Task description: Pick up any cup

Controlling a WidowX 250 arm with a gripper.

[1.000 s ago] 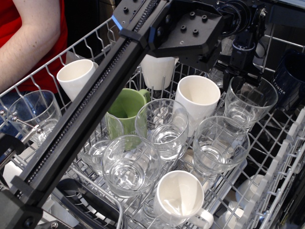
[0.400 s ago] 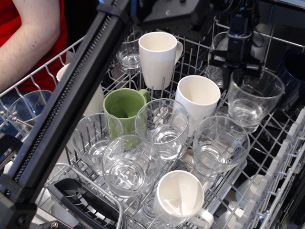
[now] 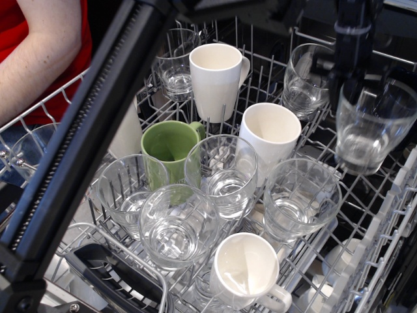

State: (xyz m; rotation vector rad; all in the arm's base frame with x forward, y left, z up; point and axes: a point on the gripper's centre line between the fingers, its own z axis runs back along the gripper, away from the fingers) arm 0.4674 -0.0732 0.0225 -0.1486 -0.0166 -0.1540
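My gripper (image 3: 355,88) is at the top right, its dark fingers (image 3: 340,78) clamped over the rim of a clear glass cup (image 3: 369,130). The cup hangs tilted above the white wire dish rack (image 3: 391,215), clear of the other glasses. Other clear tumblers stand in the rack: one at the right front (image 3: 298,202), one in the middle (image 3: 221,173), one at the front (image 3: 177,228), and one at the back (image 3: 306,78).
A green mug (image 3: 171,149) and white mugs (image 3: 215,75) (image 3: 268,137) (image 3: 246,270) stand among the glasses. My black arm (image 3: 85,150) slants across the left. A person in a red shirt (image 3: 39,52) stands at the far left.
The gripper has lifted the right-hand glass up and to the right, out of its place in the rack. The arm has swung left, uncovering the back mugs and glasses.
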